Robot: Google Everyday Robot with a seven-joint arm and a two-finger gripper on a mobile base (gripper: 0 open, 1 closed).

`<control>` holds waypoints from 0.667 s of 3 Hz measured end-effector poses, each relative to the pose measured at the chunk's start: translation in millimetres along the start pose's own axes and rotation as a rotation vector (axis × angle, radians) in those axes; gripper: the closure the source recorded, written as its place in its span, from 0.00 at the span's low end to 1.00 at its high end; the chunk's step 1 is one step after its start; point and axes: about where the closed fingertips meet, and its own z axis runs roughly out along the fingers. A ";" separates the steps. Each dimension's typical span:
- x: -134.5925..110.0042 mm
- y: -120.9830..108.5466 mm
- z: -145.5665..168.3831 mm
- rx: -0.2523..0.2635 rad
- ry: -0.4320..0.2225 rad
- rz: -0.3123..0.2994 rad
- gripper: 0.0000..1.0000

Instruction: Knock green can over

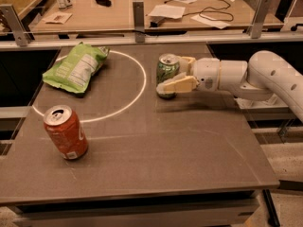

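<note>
The green can (165,71) is light green with pale swirls and a silver top. The gripper (170,73), at the can's right, has cream-tan fingers (179,84) spread around it, on a white arm (274,70). Left of the can are a white arc (145,79) on the grey-brown table (189,145), a bright green chip bag (75,70) with a white panel, and an orange-red can (66,132).
</note>
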 end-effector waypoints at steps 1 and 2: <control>4.4 10.1 6.8 -0.018 -0.018 0.013 0.39; 2.4 16.0 9.5 -0.036 -0.039 0.006 0.63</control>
